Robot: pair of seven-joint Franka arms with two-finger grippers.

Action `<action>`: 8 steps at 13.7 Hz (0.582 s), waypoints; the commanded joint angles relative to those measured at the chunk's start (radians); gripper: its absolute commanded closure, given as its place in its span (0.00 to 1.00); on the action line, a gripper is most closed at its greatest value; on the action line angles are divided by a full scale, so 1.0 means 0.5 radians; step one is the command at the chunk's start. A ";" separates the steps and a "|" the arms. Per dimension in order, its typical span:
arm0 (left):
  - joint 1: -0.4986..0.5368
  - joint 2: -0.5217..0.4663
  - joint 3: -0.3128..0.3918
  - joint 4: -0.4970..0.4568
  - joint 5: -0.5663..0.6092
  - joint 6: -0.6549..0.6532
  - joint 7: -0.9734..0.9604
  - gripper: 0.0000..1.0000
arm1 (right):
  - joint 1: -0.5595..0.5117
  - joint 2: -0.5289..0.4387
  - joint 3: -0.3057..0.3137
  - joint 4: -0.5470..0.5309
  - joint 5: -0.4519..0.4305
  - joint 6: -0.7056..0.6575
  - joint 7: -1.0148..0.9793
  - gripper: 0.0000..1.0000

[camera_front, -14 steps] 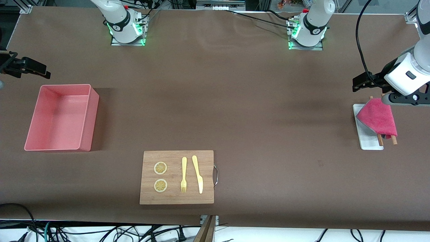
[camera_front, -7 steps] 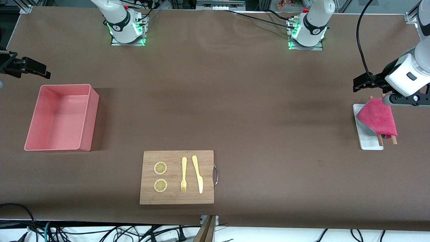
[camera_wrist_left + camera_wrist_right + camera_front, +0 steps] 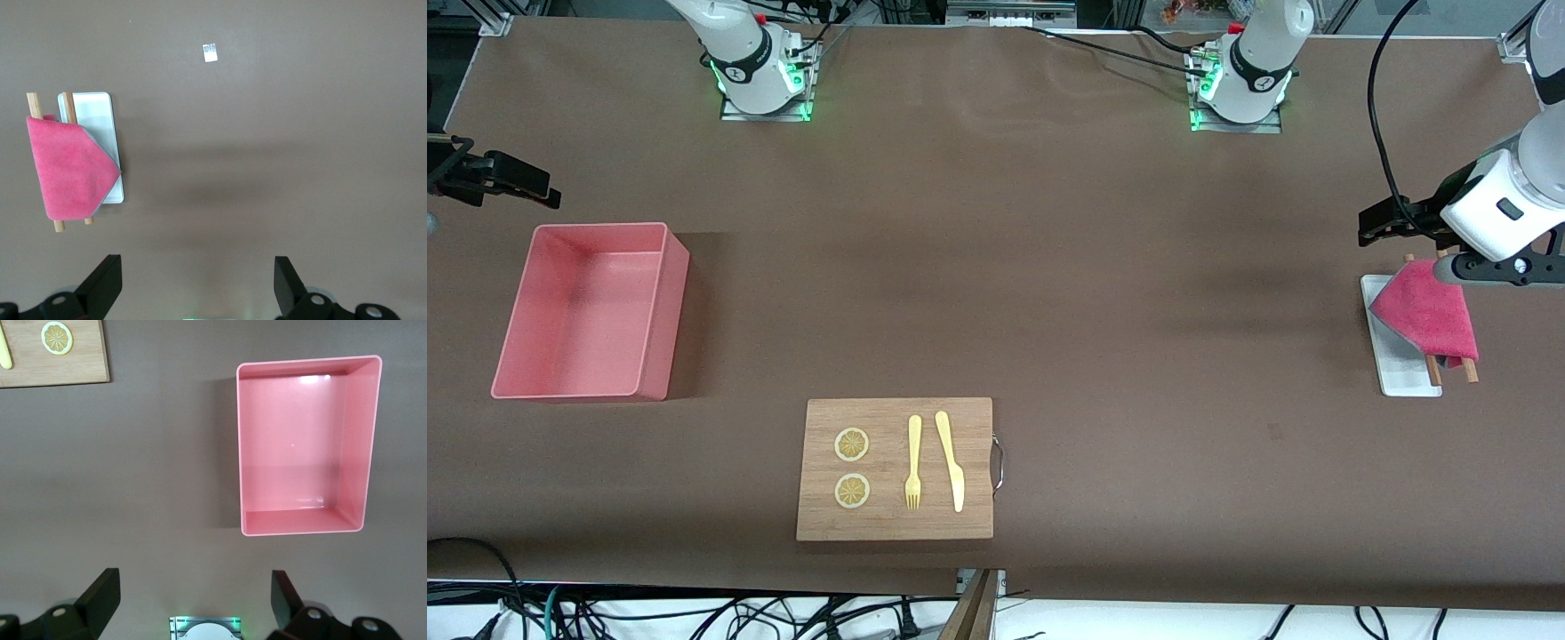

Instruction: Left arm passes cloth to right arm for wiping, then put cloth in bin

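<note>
The magenta-red cloth (image 3: 1427, 311) lies draped over two wooden sticks (image 3: 1469, 369) and a small flat white tray (image 3: 1400, 380) at the left arm's end of the table. It also shows in the left wrist view (image 3: 70, 167). My left gripper (image 3: 1498, 267) hovers high above bare table, off to the side of the tray. It is open and empty (image 3: 197, 267), and the cloth lies off to one side of its fingers. The salmon-pink bin (image 3: 669, 302) stands empty at the right arm's end. My right gripper (image 3: 193, 583) is open and empty, high beside the bin (image 3: 357, 440).
A wooden board (image 3: 898, 524) with two lemon slices (image 3: 851, 444), a yellow fork (image 3: 913, 462) and a yellow knife (image 3: 951, 462) lies near the front edge. Only a black part of the right hand (image 3: 494, 176) shows in the front view.
The left gripper has shifted very slightly above the table. The cloth, the bin and the right arm have not moved.
</note>
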 commanded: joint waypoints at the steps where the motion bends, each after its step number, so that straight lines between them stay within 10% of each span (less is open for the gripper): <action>1: 0.026 0.031 -0.010 0.033 -0.055 -0.148 0.005 0.00 | -0.007 0.009 -0.001 0.021 0.009 0.006 0.002 0.00; 8: 0.299 0.071 -0.004 0.018 -0.027 -0.167 0.712 0.00 | -0.007 0.040 -0.001 0.080 0.009 -0.006 -0.001 0.00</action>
